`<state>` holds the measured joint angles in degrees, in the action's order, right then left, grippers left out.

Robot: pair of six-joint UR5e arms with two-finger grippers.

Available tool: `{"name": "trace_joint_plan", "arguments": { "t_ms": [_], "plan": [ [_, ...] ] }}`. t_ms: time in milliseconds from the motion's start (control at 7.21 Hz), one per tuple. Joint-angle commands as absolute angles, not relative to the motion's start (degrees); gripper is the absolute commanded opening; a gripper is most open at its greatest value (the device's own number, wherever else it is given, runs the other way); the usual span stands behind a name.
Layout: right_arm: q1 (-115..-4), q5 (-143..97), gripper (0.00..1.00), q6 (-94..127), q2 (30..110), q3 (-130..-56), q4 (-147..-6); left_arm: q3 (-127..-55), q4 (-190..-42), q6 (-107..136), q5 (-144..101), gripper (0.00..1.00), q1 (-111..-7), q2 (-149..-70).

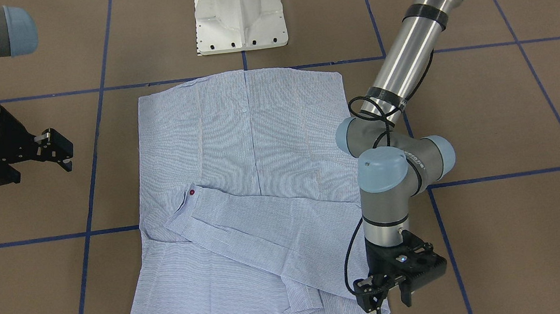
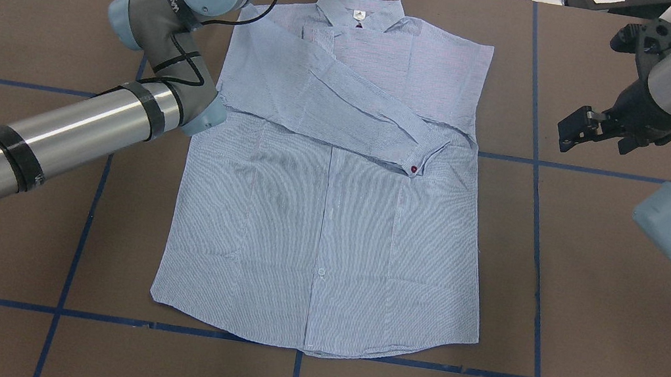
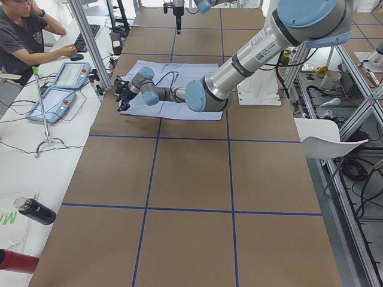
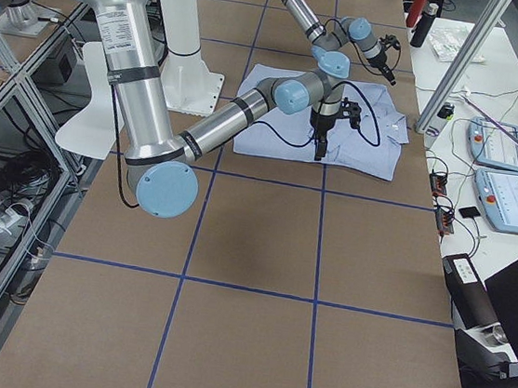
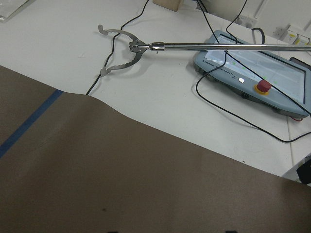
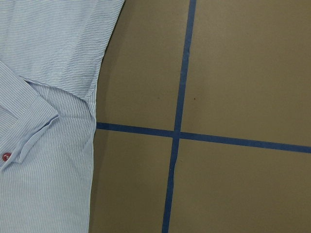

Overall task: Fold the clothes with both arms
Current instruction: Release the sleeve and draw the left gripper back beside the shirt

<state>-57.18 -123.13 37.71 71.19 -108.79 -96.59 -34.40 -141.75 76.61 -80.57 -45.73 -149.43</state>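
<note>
The shirt [image 2: 329,227] lies flat on the brown desk [image 2: 626,292], both sleeves [image 2: 347,107] folded across its chest (red cuff button [image 2: 413,169] showing). The left end effector [image 1: 393,309] hangs open and empty at the shoulder; the right end effector [image 1: 58,149] is open, well apart.

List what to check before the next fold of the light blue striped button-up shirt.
1. Light blue striped button-up shirt flat on brown table: ok.
2. Long sleeves folded across the body, cuffs on it: ok.
3. Black left gripper open, empty: ok.
4. That gripper clear of shoulder cloth: cannot tell.
5. Black right gripper open, off the shirt: ok.
</note>
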Motion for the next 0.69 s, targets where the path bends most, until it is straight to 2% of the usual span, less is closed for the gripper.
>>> {"name": "trace_joint_plan", "arguments": {
  "t_ms": [0, 277, 555],
  "plan": [
    [-57.1, -123.0, 1.0, 37.7, 71.2, -108.6, -96.6, -34.4, -141.3, 74.4, -79.7, 0.7, -44.3, -149.2],
    [-57.1, -123.0, 1.0, 37.7, 71.2, -108.6, -96.6, -34.4, -141.4, 74.3, -80.1, 0.61, -44.3, -148.9],
    [-57.1, -123.0, 1.0, 37.7, 71.2, -108.6, -96.6, -34.4, -141.4, 74.3, -80.2, 0.34, -44.4, -148.8]
  ]
}}
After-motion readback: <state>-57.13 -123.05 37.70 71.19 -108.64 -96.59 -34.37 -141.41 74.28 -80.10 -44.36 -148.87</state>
